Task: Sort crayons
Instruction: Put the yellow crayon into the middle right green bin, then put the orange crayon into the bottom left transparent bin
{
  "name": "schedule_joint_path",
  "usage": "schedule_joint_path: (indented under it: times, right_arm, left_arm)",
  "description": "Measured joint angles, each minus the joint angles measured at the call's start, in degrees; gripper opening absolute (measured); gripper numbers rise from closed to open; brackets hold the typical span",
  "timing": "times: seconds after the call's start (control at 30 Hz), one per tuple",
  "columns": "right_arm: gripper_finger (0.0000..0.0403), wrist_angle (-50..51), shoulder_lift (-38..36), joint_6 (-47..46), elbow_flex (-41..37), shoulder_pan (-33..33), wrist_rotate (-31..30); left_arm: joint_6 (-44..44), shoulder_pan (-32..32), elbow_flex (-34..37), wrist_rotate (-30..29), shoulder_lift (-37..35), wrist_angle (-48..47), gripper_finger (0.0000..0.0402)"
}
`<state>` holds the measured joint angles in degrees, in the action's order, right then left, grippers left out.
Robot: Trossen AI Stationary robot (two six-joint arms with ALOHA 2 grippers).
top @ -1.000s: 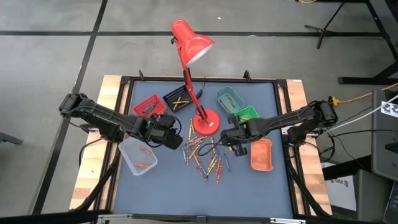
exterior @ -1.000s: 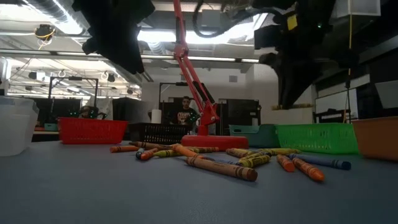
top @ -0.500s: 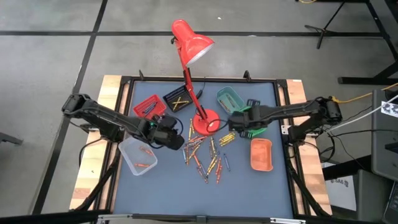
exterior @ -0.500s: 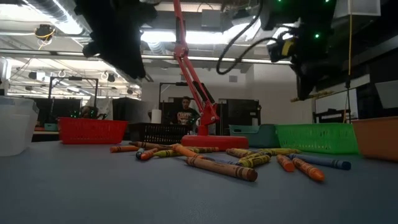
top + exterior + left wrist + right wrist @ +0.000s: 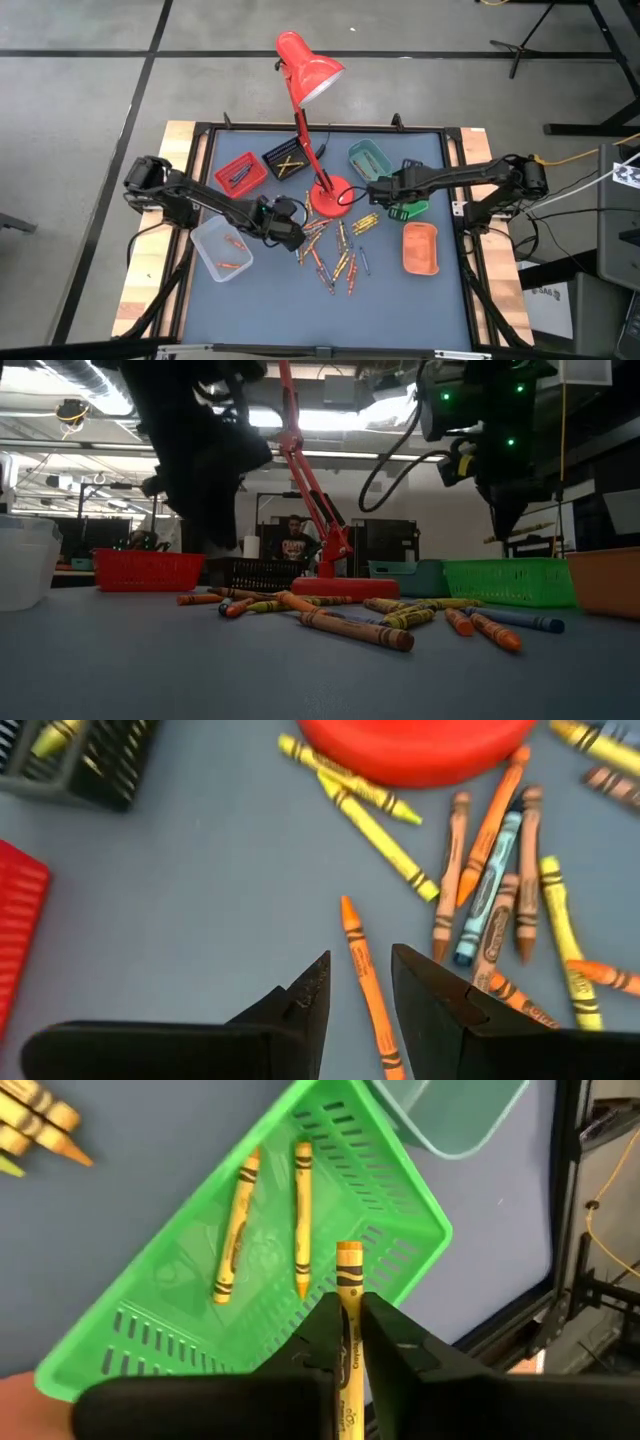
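The crayons (image 5: 335,250) lie in a loose pile on the blue-grey table, in front of the red lamp's base (image 5: 331,196). My left gripper (image 5: 360,975) is open and low over the pile's left edge (image 5: 290,232). Its fingers stand on either side of an orange crayon (image 5: 362,960) that lies flat on the table. My right gripper (image 5: 347,1308) is shut on a yellow crayon (image 5: 348,1275) above the green tray (image 5: 250,1260). Two yellow crayons (image 5: 300,1215) lie in that tray. My right gripper pinches the yellow crayon between its two fingers. The crayon lies along the fingers, and one end (image 5: 348,1260) sticks out past the fingertips. It is lifted clear, over the green tray's rim. How far back it reaches is hidden by the fingers.
A teal tray (image 5: 367,157) stands beyond the green tray (image 5: 410,208), and an orange tray (image 5: 420,248) is nearer. A red tray (image 5: 238,171) and a black tray (image 5: 287,160) stand at the far left. A clear tub (image 5: 222,250) holding crayons is at the near left. The lamp's arm (image 5: 305,130) rises mid-table.
My right gripper has gone from the crayon pile toward the table's far edge with the yellow crayon and now stands over the green tray. My left gripper has moved right and down toward the pile's left edge.
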<state>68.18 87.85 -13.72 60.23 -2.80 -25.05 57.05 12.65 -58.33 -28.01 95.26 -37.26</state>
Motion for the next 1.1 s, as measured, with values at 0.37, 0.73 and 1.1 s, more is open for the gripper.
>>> schedule_joint_path:
  times: [0.37,0.73,1.1]
  right_arm:
    - [0.0127,-4.4,0.0,0.2,0.0,0.1,0.2]
    - [0.0133,-5.8,0.0,0.3,0.0,0.1,0.2]
    - [0.0134,-10.5,0.0,0.3,0.0,0.2,10.0]
  left_arm:
    - [0.0,-1.4,0.0,5.6,5.7,4.2,0.0093]
    - [1.4,-1.7,0.1,6.0,9.1,4.6,0.0093]
    - [1.4,-1.7,0.1,6.5,9.2,4.1,0.0042]
